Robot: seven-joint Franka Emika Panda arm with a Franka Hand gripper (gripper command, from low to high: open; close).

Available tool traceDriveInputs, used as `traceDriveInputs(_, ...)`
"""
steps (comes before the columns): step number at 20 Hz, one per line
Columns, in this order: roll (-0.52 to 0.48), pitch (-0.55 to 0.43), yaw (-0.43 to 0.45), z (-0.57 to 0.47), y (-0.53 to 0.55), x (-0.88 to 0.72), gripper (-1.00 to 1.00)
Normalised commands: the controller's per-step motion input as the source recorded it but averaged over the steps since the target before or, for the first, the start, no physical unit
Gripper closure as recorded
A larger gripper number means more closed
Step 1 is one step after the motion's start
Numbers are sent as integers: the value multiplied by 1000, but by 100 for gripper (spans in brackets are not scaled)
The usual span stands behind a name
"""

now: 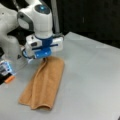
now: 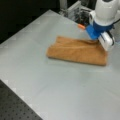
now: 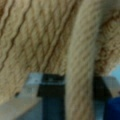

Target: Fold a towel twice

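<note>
From my remote seat, the wrist view shows the soft orange-brown terry-cloth towel point(image 3: 37, 37) filling the frame, with a ridge of its cloth running down the middle between the 2 fingers point(image 3: 32, 82) of the white-and-blue gripper point(image 3: 78, 82). I read the jaws as closed most of the way, pinching that ridge.

In both front views the towel point(image 1: 45, 85) lies as a long narrow strip on the grey table point(image 1: 95, 82), seemingly folded once already. In a front view its long axis runs from the lower left up to the gripper point(image 1: 45, 58), which sits at the strip's upper end, directly over it. In a front view the gripper point(image 2: 100, 41) stands at the strip's right end.

Farther back, a small orange object point(image 2: 81, 26) lies near the arm's base. Nothing stands in the way on the table.
</note>
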Motion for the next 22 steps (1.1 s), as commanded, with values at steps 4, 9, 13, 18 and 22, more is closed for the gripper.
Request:
traceDriveInputs(4, 193, -90, -25, -149, -39, -92, 100)
traceDriveInputs(9, 193, -66, -35, -132, -22, -62, 100)
traceDriveInputs(13, 141, -25, -83, -136, -4, -73, -100)
traceDriveInputs(18, 171, -74, -114, -152, 16, -65, -100)
traceDriveInputs(22, 187, -53, -109, -109, 32, -103, -100)
